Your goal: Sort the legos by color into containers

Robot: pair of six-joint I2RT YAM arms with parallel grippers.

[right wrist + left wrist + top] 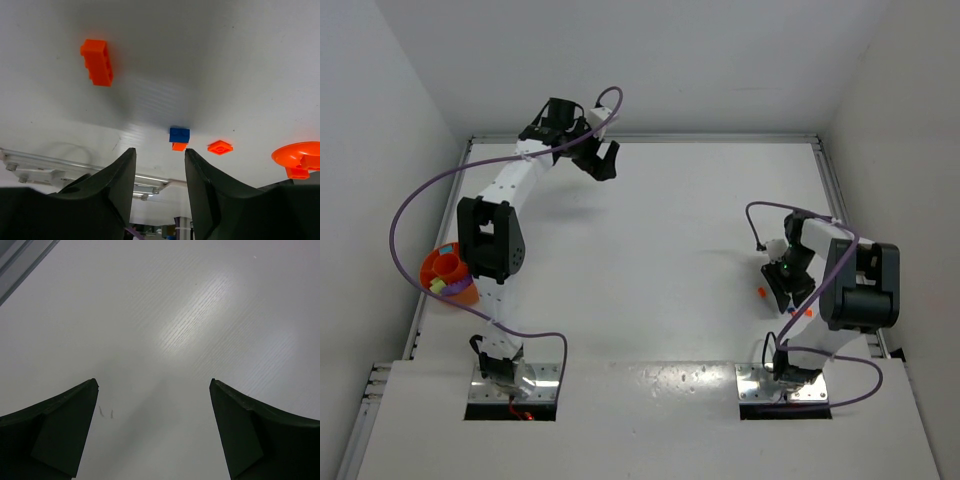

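- Right gripper, close to the right edge and toward the near side: jaws set narrow, nothing between them, hanging just above the bench
- Loose pieces ahead of its fingertips in the wrist view: an orange brick, a blue brick sitting on a smaller orange one, and a flat orange plate. The overhead view resolves only a few orange and blue specks beside this gripper
- Round orange piece at the side of the same wrist view, cut off by the picture's edge, with another small orange block against it; cannot tell what it is
- Orange bowl at the left edge, about mid-depth, partly hidden by the left arm's elbow. A lime green brick and some purple show at its near rim; too small to say which compartment
- Left gripper toward the far edge, left of centre: jaws wide, empty, only bare white top below
- Progress (judgement): some bricks are already in the bowl. At least four lie loose by the right edge, well apart from it. Sorting is partly done, and the right-side cluster is what is left
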